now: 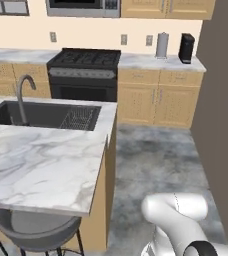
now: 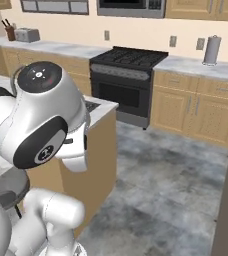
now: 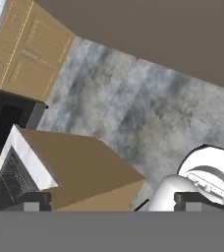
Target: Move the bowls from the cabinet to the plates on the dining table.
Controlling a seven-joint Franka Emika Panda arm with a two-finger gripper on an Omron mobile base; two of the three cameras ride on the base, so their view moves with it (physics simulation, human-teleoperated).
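Nearest the left base camera, a round grey stool (image 1: 33, 227) stands tucked under the overhanging edge of the long island bench with its white-grey veined marble top and light wood sides (image 1: 41, 170); this bench, the dining table of the task, fills the left half of that view, and its visible top carries no plates or bowls. Toward its far end a dark rectangular sink (image 1: 46, 115) is sunk into the marble, with a curved silver tap (image 1: 23, 95) rising at its near rim and a silver-grey wire rack lying in its right part. Further right and beyond a strip of grey mottled stone floor (image 1: 156, 160), a black oven with a gas hob (image 1: 84, 72) stands between light tan drawer cabinets with short handles (image 1: 158, 97) along the back wall. On the marble counter to the right of the oven stand a silver cylindrical canister (image 1: 162, 45) and, just beside it, a black boxy appliance (image 1: 186, 48). Light tan wooden wall cabinets (image 1: 167, 8) hang above them at the top edge. In the hand view the pincer (image 3: 113, 201) has its two dark fingertips (image 3: 33, 201) spread wide apart with nothing between them, over the island's wood side and the floor.
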